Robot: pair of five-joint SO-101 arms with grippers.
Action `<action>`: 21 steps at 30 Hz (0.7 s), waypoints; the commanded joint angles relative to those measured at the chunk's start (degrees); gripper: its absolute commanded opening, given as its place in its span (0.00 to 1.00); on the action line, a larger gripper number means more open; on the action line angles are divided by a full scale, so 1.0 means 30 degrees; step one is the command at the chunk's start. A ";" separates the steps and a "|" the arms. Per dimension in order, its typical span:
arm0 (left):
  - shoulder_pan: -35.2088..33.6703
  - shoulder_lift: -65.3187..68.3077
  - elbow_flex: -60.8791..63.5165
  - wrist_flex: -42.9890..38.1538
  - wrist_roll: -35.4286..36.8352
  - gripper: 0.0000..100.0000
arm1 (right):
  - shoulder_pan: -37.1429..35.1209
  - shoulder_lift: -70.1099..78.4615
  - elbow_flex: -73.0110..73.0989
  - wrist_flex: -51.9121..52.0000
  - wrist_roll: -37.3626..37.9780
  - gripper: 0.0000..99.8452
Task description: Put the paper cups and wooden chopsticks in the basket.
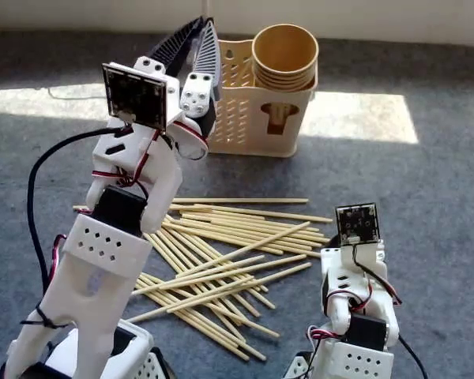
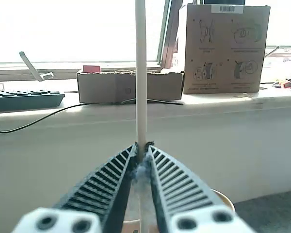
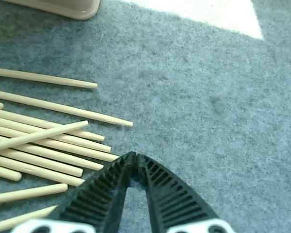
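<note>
Gripping one upright chopstick (image 2: 140,73), left claw (image 2: 143,145) hangs by the basket (image 1: 253,118); right claw (image 3: 134,158) closed beside scattered chopsticks (image 1: 221,253).

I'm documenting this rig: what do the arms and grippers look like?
The left arm and right arm are white perforated shells with black motors, thin red-and-black wires and square black camera boards. Left gripper and right gripper have black ribbed, tapering fingers.

Left claw (image 1: 204,24) apparently hides part of the basket (image 1: 257,118).
</note>
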 commanded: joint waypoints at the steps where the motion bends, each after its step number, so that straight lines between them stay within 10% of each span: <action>1: -0.0513 0.1802 -0.1070 -0.1407 0.0234 0.01 | -0.0103 -0.0132 0.2037 -0.0425 -0.0176 0.01; 21: -0.2037 0.9861 -0.6198 -0.1465 0.2256 0.01 | -0.0103 -0.0132 0.2037 -0.0425 -0.0176 0.01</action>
